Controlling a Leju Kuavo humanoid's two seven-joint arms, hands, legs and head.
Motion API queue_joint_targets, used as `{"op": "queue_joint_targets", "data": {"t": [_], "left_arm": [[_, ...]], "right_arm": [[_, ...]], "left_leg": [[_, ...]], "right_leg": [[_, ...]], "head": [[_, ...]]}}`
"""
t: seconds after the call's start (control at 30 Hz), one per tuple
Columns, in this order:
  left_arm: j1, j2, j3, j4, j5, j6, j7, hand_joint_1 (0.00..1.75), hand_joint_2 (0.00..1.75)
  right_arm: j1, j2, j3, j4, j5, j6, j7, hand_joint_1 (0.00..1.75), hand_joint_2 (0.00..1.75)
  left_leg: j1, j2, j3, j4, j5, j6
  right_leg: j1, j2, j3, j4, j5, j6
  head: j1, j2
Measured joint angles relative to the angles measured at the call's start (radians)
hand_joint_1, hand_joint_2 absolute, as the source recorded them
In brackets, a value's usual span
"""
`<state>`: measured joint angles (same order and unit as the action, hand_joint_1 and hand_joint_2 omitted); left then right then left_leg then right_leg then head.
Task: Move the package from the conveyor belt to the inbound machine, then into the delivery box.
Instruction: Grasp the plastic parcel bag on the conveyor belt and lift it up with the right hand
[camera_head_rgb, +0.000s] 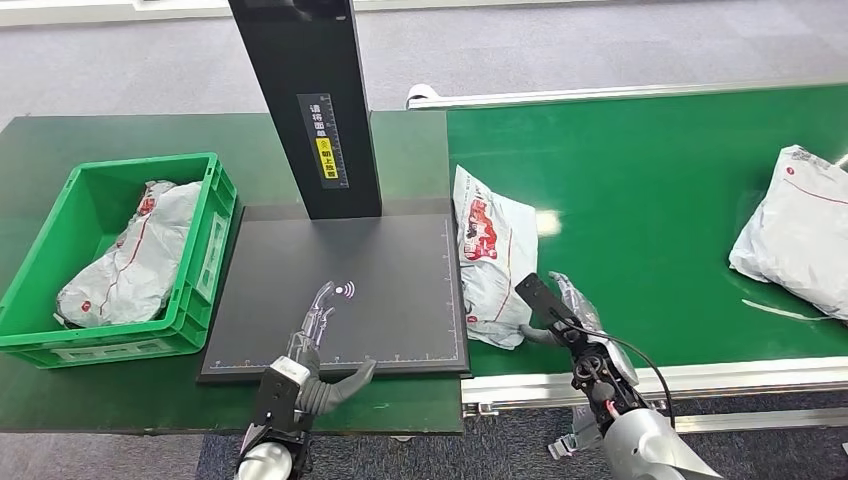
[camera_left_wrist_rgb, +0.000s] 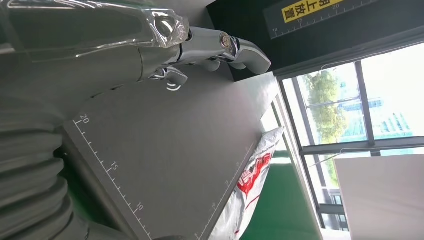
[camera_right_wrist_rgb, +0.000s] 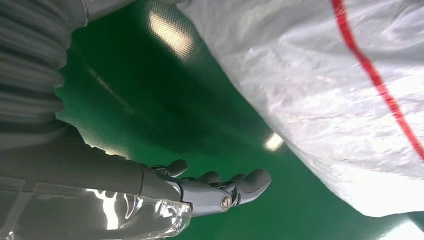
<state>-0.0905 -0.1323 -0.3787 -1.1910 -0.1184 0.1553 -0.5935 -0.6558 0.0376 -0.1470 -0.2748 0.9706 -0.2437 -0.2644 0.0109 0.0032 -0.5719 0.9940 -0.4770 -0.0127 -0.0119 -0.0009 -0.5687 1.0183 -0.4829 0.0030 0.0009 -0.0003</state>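
A grey-white package (camera_head_rgb: 488, 252) with red print lies on the green conveyor belt (camera_head_rgb: 640, 200), its left edge against the black inbound machine's platform (camera_head_rgb: 340, 290). My right hand (camera_head_rgb: 563, 312) hovers just right of the package's near end, fingers apart and empty. In the right wrist view the fingers (camera_right_wrist_rgb: 220, 192) stay a short gap from the package (camera_right_wrist_rgb: 325, 90). My left hand (camera_head_rgb: 318, 338) stretches flat over the platform's front, holding nothing. The left wrist view shows its fingers (camera_left_wrist_rgb: 220, 47) above the platform (camera_left_wrist_rgb: 165, 160), with the package (camera_left_wrist_rgb: 250, 190) past the platform's edge.
The green delivery box (camera_head_rgb: 205, 245) at the left holds another grey package (camera_head_rgb: 135, 255). A second package (camera_head_rgb: 800, 230) lies at the belt's far right. The machine's black post (camera_head_rgb: 310, 100) rises behind the platform. The belt's metal rail (camera_head_rgb: 650, 378) runs along the front.
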Motion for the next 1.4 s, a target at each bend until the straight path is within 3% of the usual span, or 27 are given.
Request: {"op": "queue_joint_targets", "data": {"t": [0.33,0.57,0.73,0.97,1.0,1.1,1.13,1.4], "left_arm": [[-0.002,0.002,-0.017,0.009,0.002,-0.006,-0.002,0.00,1.75],[-0.027,-0.001,-0.027,0.031,0.004,-0.017,-0.002,0.00,1.75],[-0.036,-0.004,-0.027,0.038,0.014,-0.002,-0.002,0.00,1.75],[-0.030,-0.003,-0.027,0.038,0.017,0.003,-0.002,0.00,1.75],[-0.029,-0.003,-0.027,0.038,0.017,0.003,-0.002,0.00,1.75],[-0.028,-0.003,-0.027,0.038,0.019,0.004,-0.002,0.00,1.75],[-0.028,-0.003,-0.027,0.038,0.021,0.005,-0.002,0.00,1.75],[-0.028,-0.002,-0.027,0.037,0.029,0.021,0.002,0.00,1.75]], "right_arm": [[0.005,0.069,-0.005,0.000,-0.005,-0.028,-0.117,0.00,1.75],[0.027,0.115,-0.007,0.000,-0.023,0.005,-0.175,0.00,1.75],[0.053,0.149,-0.007,0.000,-0.036,-0.001,-0.169,0.00,1.75],[0.074,0.146,-0.009,0.000,-0.064,-0.002,-0.140,0.01,1.75],[0.075,0.145,-0.009,0.000,-0.065,-0.002,-0.140,0.37,1.75],[0.078,0.144,-0.009,0.000,-0.068,-0.002,-0.136,1.67,1.75],[0.079,0.144,-0.010,0.000,-0.070,-0.003,-0.134,1.75,1.75],[0.078,0.134,-0.015,-0.001,-0.094,-0.035,-0.133,1.75,1.75]], "left_leg": [[0.000,0.001,0.000,0.000,0.000,0.000],[0.000,0.002,0.000,0.000,0.000,0.000],[0.000,0.002,0.001,0.000,0.000,0.000],[0.000,0.001,0.001,0.000,0.000,0.000],[0.000,0.001,0.001,0.000,0.000,0.000],[0.000,0.001,0.001,0.000,0.000,0.000],[0.000,0.001,0.001,0.000,0.000,0.000],[0.000,0.001,0.002,0.000,0.000,0.000]], "right_leg": [[0.000,0.000,0.000,0.000,0.000,0.000],[0.000,0.000,0.000,0.000,0.000,0.000],[0.000,0.001,0.000,0.000,0.000,0.000],[0.000,0.000,0.000,0.000,0.000,0.000],[0.000,0.000,0.000,0.000,0.000,0.000],[0.000,0.000,0.000,0.000,0.000,0.000],[0.000,0.000,0.000,0.000,0.000,0.000],[0.000,0.000,0.001,0.000,0.000,0.000]], "head": [[0.000,0.000],[0.000,0.000],[0.000,0.000],[0.000,0.000],[0.000,0.000],[0.000,0.000],[0.000,0.000],[0.000,0.000]]}}
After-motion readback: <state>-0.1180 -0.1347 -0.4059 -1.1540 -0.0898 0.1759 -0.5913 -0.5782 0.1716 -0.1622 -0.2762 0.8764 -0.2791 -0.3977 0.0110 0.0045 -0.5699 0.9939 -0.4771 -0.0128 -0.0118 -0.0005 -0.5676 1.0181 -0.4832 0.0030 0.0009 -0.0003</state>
